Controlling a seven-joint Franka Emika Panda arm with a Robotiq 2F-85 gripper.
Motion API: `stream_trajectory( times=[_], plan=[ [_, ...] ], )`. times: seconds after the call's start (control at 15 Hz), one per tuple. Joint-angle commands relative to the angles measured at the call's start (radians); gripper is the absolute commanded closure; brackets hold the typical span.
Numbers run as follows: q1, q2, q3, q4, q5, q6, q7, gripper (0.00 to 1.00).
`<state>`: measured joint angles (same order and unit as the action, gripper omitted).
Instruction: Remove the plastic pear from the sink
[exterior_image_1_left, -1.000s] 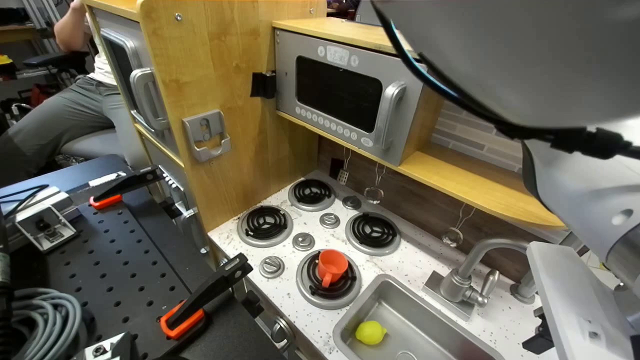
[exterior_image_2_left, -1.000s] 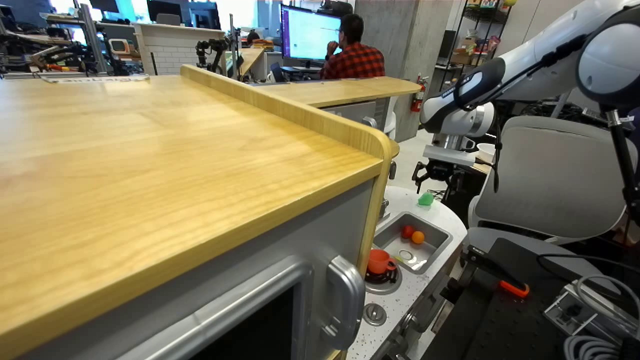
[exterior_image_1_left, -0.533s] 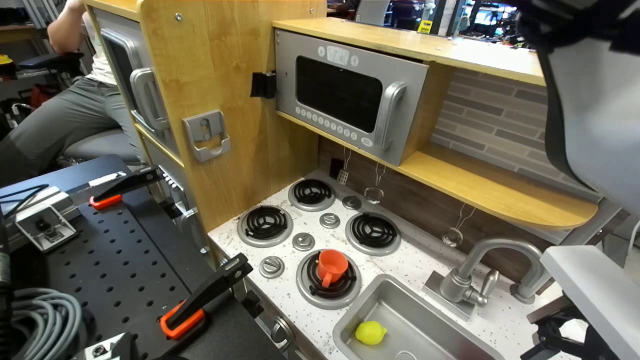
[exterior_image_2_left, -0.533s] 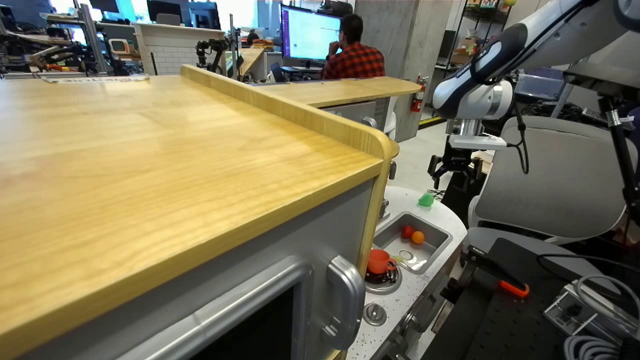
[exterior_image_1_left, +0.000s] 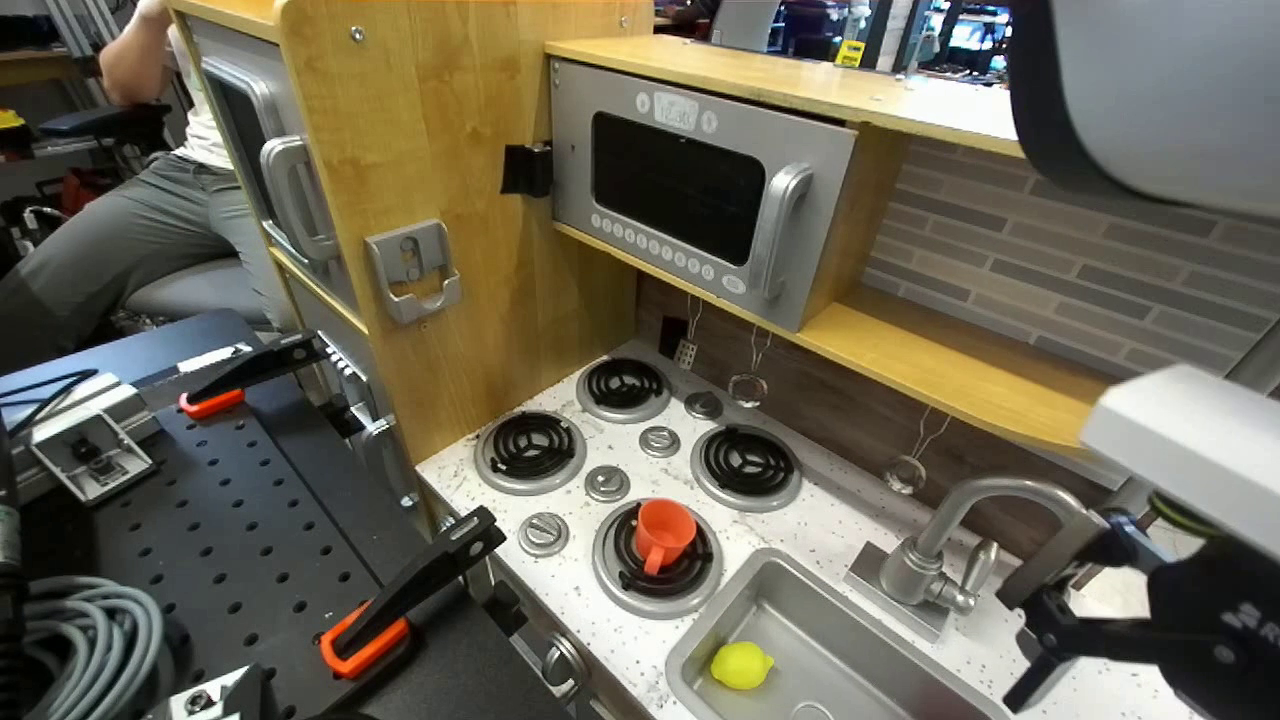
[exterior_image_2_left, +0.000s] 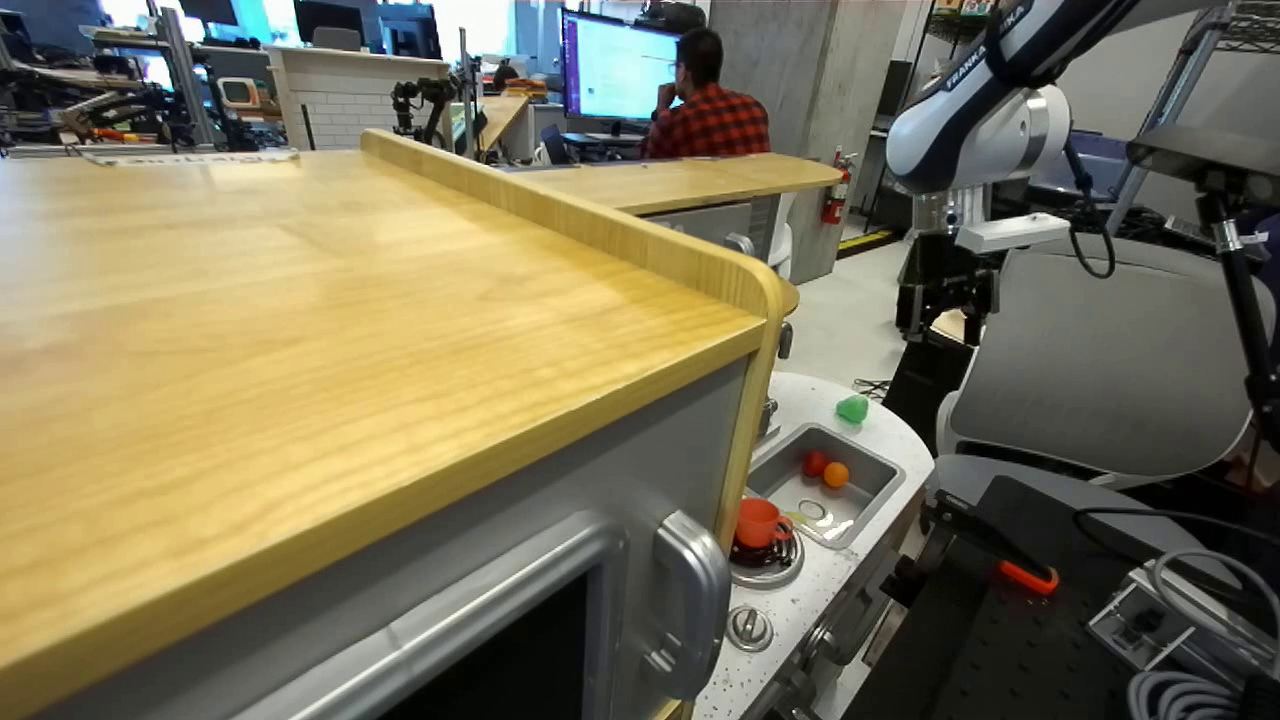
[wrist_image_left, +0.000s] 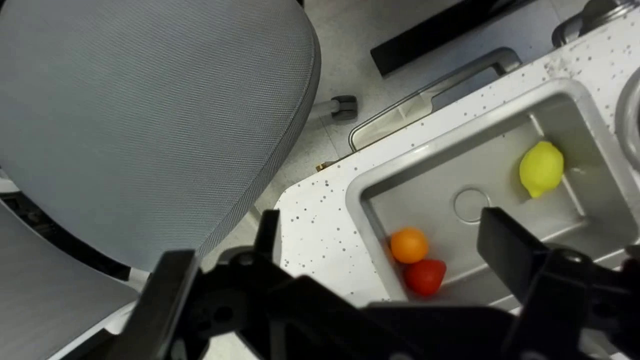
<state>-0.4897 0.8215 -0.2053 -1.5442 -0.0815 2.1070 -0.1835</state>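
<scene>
The green plastic pear (exterior_image_2_left: 852, 408) lies on the white counter beside the sink (exterior_image_2_left: 890, 488), outside the basin, in an exterior view. It is out of view in the wrist view. The sink also shows in the wrist view (wrist_image_left: 361, 225), and in an exterior view (exterior_image_1_left: 690, 650) with its curved silver faucet (exterior_image_1_left: 1000, 487). My gripper (exterior_image_2_left: 942, 326) is well above the counter, pointing down, apart from the pear. In the wrist view my gripper (wrist_image_left: 380, 218) has its fingers wide apart with nothing between them.
In the sink lie a yellow lemon (wrist_image_left: 542, 169), an orange ball (wrist_image_left: 409, 245) and a red fruit (wrist_image_left: 425, 277). A red cup (exterior_image_1_left: 664, 532) stands on a burner. A wooden shelf (exterior_image_1_left: 960, 365) overhangs the back. A grey chair (wrist_image_left: 165, 115) stands near the counter's end.
My gripper has risen and moved away from the pear, to the right in an exterior view, and turned. The pear has shifted slightly on the counter. The other objects have not moved.
</scene>
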Motion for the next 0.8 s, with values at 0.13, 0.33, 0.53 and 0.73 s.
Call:
stream_trajectory(
  times=[0.13,0.33,0.53,0.73],
  plan=[
    [0.124,-0.251,-0.016,-0.324,-0.152,0.109,-0.100,0.00],
    [0.170,-0.357,-0.004,-0.465,-0.219,0.182,-0.142,0.00],
    [0.193,-0.471,0.019,-0.619,-0.252,0.275,-0.205,0.00],
    [0.176,-0.579,0.051,-0.769,-0.198,0.400,-0.298,0.00]
  ],
)
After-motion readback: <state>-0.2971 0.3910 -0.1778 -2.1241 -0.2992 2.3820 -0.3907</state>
